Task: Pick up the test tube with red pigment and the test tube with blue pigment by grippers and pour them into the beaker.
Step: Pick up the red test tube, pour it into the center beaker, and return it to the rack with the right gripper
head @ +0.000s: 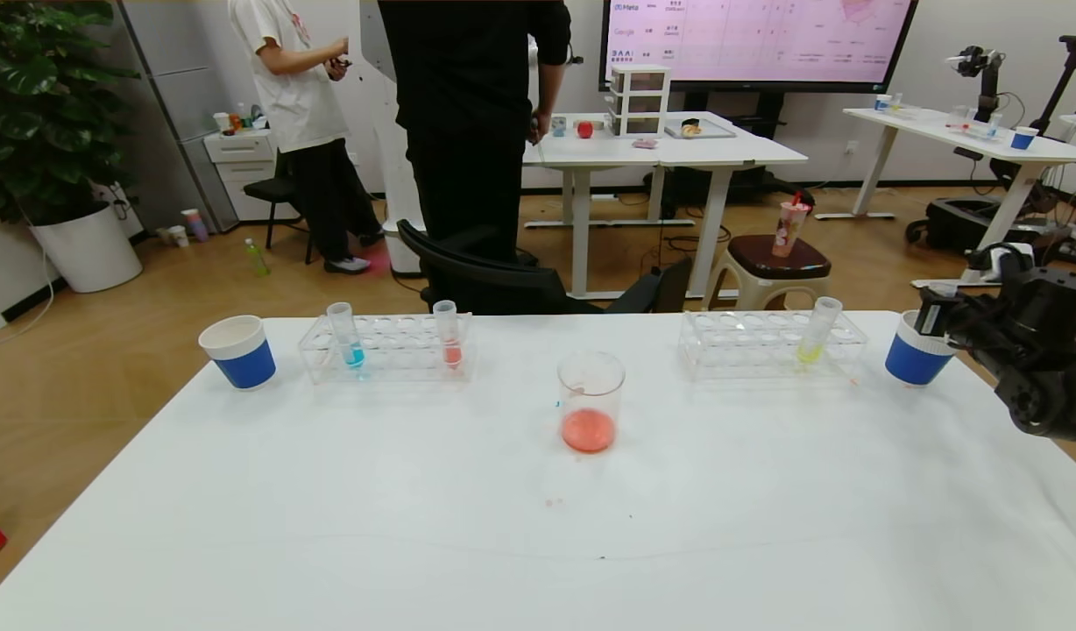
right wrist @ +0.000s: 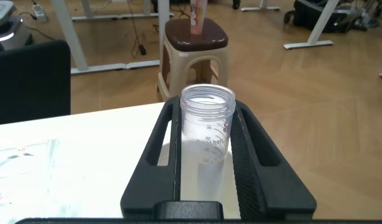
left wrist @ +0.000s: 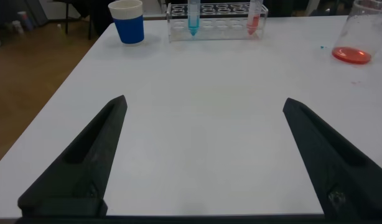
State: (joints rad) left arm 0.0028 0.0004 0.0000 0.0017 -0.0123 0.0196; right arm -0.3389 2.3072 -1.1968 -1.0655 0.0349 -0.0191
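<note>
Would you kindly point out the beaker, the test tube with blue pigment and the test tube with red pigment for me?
beaker (head: pixel 590 396): head view, on its clear wall above the red liquid.
test tube with blue pigment (head: pixel 352 354): head view, on its blue-filled bottom.
test tube with red pigment (head: pixel 451 353): head view, on its red-filled bottom.

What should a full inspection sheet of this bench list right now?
Surface: white table, a few faint specks.
Job's things: blue tube and red tube upright in left rack; beaker holds red liquid.
Clutter: left blue cup, right blue cup, yellow tube in right rack.
Grippers: left gripper open over table; right gripper shut on clear tube.
Cables: floor cables beyond.
Surroundings: person in black, person in white, screen.
</note>
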